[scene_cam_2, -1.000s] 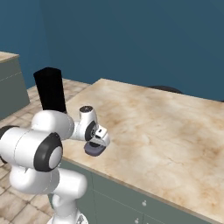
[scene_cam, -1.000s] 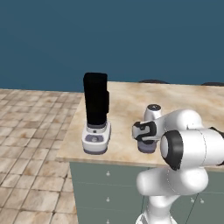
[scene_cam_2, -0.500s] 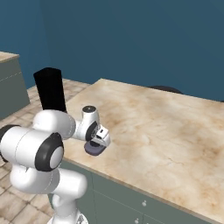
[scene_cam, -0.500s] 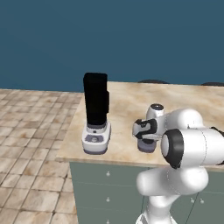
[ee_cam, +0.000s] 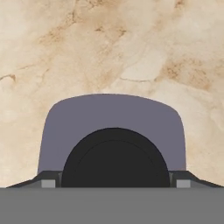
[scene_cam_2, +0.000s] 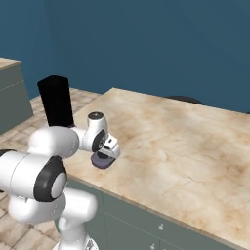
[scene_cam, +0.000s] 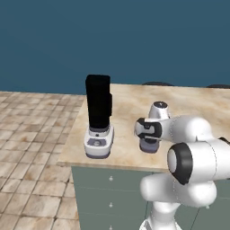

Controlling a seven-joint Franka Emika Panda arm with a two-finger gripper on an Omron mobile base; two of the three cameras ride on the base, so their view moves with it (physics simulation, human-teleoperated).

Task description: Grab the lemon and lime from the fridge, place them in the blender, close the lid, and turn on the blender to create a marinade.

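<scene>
Pincer [scene_cam_2: 104,157] holding the lid [ee_cam: 111,131] just above the marble table [scene_cam_2: 185,141]!
Rounded-square lid, matte grey-violet with a glossy black round centre, lifted just off veined beige stone. Fingertips [ee_cam: 48,181] flanking the cap, gripping it. Tall black squarish blender [scene_cam: 98,117] on pale base, standing apart near the table edge.

Beige marble-look counter [scene_cam: 130,134] w/ brown veining, atop grey-green cabinets [scene_cam: 112,193] w/ small knobs. Directly on it: blender [scene_cam: 99,117], tall black jar on pale base, button panel facing front, standing upright near the counter's left front corner. Just right of it, apart from it, the lid [ee_cam: 111,127] hangs in the gripper just above the stone, grey rounded square w/ black round centre; also at [scene_cam_2: 101,160]. Tan tiled floor [scene_cam: 31,143] left of the counter.
</scene>
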